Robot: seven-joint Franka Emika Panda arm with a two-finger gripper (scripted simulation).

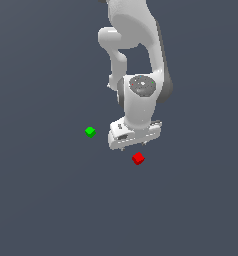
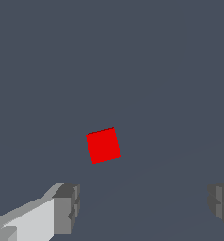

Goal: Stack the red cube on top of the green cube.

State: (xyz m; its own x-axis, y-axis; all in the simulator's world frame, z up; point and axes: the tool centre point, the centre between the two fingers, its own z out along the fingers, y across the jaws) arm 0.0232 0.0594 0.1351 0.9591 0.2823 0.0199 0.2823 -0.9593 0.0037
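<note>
The tiny red cube (image 1: 138, 158) lies on the grey floor just below and to the exterior view's right of my white gripper (image 1: 135, 146). In the wrist view the red cube (image 2: 103, 145) sits alone on the floor, ahead of the gap between my two fingers (image 2: 67, 208), which stand far apart with nothing between them. The gripper (image 2: 144, 207) is open and hovers above the floor, not touching the cube. The green cube (image 1: 90, 132) rests to the exterior view's left of the gripper, apart from the red one, and is out of the wrist view.
The white arm (image 1: 136, 60) rises behind the gripper toward the top of the exterior view. A plain dark grey floor (image 1: 51, 210) stretches all around.
</note>
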